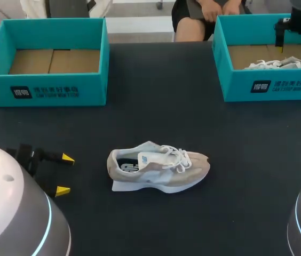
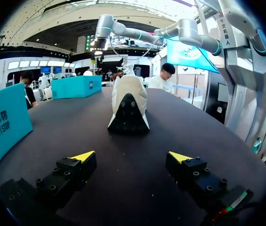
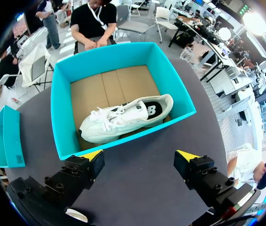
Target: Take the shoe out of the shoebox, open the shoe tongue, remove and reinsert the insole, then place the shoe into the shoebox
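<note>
A beige and white sneaker (image 1: pixel 158 166) lies on its sole in the middle of the dark table, toe pointing right. My left gripper (image 1: pixel 65 174) hangs open to its left, a short way off. In the left wrist view the sneaker's heel (image 2: pixel 128 106) is ahead of the open left gripper (image 2: pixel 132 157), with nothing between the fingers. A second white sneaker (image 3: pixel 126 117) lies inside the teal shoebox (image 3: pixel 178 84) at the back right. My right gripper (image 3: pixel 140 155) is open above that box's near side, holding nothing.
An empty teal shoebox (image 1: pixel 60 90) with a cardboard floor stands at the back left. The right shoebox (image 1: pixel 278 85) stands at the back right, with my right arm's wrist (image 1: pixel 299 21) over it. Bare dark table surrounds the middle sneaker.
</note>
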You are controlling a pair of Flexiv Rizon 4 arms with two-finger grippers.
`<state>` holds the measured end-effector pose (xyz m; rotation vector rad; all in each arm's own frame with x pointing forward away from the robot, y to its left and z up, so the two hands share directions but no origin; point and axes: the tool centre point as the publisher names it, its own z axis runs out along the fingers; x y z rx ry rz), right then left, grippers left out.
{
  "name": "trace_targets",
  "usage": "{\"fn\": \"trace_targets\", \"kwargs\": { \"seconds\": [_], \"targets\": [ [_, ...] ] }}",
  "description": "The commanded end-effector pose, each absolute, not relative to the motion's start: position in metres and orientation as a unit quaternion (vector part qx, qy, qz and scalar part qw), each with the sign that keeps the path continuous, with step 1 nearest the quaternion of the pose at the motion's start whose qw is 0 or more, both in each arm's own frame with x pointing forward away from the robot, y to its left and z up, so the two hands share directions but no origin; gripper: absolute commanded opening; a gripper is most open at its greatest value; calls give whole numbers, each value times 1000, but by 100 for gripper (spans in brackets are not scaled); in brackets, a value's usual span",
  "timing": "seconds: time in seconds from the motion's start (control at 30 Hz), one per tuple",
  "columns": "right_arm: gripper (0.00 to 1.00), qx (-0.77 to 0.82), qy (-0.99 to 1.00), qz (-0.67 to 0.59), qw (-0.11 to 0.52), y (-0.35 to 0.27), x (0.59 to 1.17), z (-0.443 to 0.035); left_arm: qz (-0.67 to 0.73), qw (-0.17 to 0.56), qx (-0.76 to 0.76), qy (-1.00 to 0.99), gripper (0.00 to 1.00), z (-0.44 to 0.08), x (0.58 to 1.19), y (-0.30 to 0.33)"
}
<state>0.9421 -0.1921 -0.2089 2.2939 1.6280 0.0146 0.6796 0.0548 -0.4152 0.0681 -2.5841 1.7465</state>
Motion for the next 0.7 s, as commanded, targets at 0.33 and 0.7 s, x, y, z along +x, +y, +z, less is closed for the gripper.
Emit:
{"fn": "trace_targets", "kwargs": {
  "seconds": [0.33,0.7],
  "targets": [
    [100,804,571,6,164,-192,941,-209,566,6,16,-824,100,-410,675,51],
    [100,804,571,6,164,-192,941,-209,564,-12,-1,-826,100,-408,675,11]
  ]
}}
